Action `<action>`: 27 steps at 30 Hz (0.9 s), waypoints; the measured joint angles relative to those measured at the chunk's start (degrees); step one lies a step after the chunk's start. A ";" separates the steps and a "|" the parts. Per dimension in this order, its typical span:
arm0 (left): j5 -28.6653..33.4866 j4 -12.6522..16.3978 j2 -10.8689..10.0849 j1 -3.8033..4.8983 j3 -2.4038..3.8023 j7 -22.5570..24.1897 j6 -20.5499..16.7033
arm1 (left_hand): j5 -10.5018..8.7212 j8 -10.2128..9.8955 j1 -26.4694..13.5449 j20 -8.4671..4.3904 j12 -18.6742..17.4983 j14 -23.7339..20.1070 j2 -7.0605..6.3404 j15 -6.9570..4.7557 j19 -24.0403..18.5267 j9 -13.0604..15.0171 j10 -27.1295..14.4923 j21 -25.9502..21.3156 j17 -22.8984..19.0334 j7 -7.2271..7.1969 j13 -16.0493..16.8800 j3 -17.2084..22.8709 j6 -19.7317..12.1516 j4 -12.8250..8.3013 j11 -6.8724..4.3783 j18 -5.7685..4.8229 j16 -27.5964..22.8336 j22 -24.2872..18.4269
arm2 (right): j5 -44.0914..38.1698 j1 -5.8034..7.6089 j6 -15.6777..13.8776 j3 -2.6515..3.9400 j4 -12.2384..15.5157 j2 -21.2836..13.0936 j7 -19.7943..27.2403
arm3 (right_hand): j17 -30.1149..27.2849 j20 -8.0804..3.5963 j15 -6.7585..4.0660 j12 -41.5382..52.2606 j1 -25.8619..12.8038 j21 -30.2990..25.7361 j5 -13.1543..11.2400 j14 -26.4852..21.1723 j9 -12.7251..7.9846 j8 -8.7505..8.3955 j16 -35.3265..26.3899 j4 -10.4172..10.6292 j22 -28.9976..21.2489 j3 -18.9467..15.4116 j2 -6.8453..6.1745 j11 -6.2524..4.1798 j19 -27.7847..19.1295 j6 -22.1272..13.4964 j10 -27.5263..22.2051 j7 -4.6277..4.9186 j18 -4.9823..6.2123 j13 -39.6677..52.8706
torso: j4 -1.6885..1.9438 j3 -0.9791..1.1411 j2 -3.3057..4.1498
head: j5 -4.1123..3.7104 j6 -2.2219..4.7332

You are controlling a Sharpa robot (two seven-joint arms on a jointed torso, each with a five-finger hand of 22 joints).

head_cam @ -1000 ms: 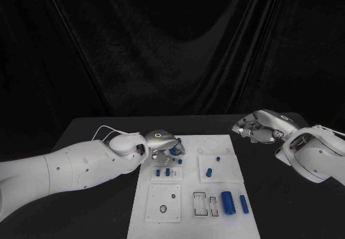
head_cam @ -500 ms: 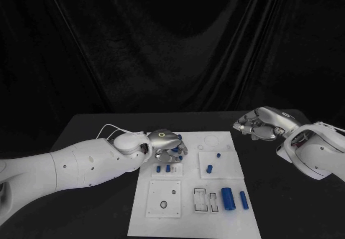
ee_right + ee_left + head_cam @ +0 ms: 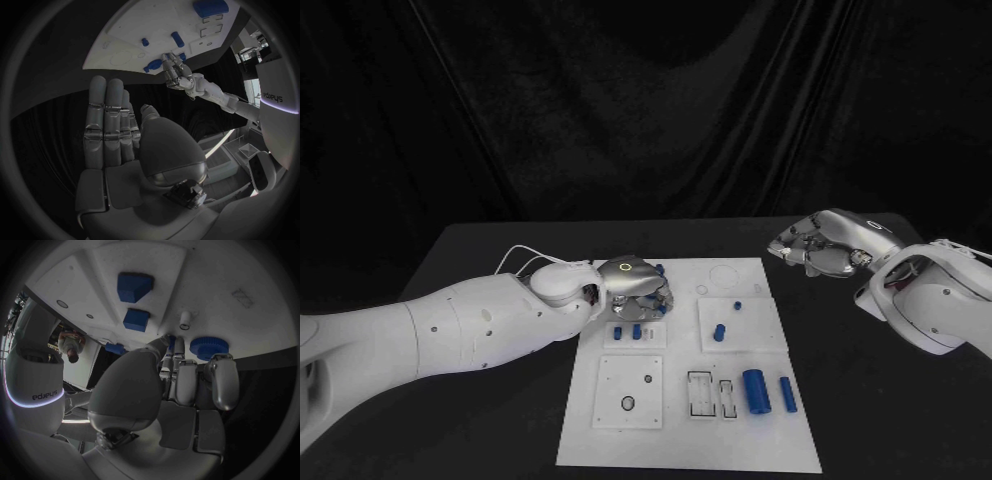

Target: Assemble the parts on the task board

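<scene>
Lying on the task board (image 3: 733,440) are blue parts (image 3: 756,391); left robot hand (image 3: 635,290) grip unclear, right robot hand (image 3: 819,250) released

black table (image 3: 488,260), dark draped curtain (image 3: 646,100) behind

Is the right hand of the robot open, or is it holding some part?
Open. The right hand holds nothing; its fingers are extended side by side, and it hangs over the black table, off the task board.
</scene>
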 measured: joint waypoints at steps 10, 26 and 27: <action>0.00 -0.08 -0.16 -0.11 0.06 0.69 -0.66 | -0.08 0.51 1.01 -0.47 -3.59 -0.71 0.37 -0.07 0.54 -0.41 5.19 0.90 -3.98 0.95 -2.54 1.41 4.07 -1.42 0.39 0.00 -2.42 0.00 | 0.00 -0.13 0.26 0.00 -0.06 -0.06 0.04 | 0.06 0.00 0.00 0.00 -0.01 0.00 0.00 0.00 0.00 0.00 0.24 0.00 0.11 0.00 0.00 -0.01 0.00 0.00 0.42 0.00 0.00 0.00 | 0.02 -0.02 0.00 | 0.00 -0.24; -0.07 3.67 -5.04 -0.23 0.00 2.09 -6.36 | -0.78 -0.07 1.47 -0.49 -7.78 -0.06 0.52 -0.27 1.35 -1.13 7.89 1.47 -4.68 0.72 -4.95 1.80 5.19 -1.82 0.22 0.00 -2.91 0.00 | 0.00 -0.20 0.54 0.01 -0.17 -0.13 0.11 | 0.15 0.00 0.00 0.00 -0.01 0.00 0.00 0.00 0.01 0.00 0.24 -0.16 0.20 0.16 0.01 0.00 0.00 0.21 0.42 -0.21 0.00 0.01 | 0.12 -0.06 -0.03 | 0.05 -0.83; -0.07 4.07 -5.45 -0.23 0.01 2.10 -6.70 | -1.06 -0.26 1.46 -0.49 -8.02 -0.06 0.51 -0.27 1.35 -1.16 7.99 1.47 -4.68 0.72 -5.10 1.80 5.19 -1.82 0.14 0.00 -2.91 0.00 | 0.00 -0.21 0.55 0.01 -0.18 -0.15 0.11 | 0.15 0.00 0.00 0.00 -0.01 0.00 0.00 0.00 0.01 0.00 0.45 -0.16 0.20 0.15 0.01 0.00 0.00 0.21 0.42 -0.21 0.00 0.01 | 0.13 -0.05 -0.03 | 0.06 -0.91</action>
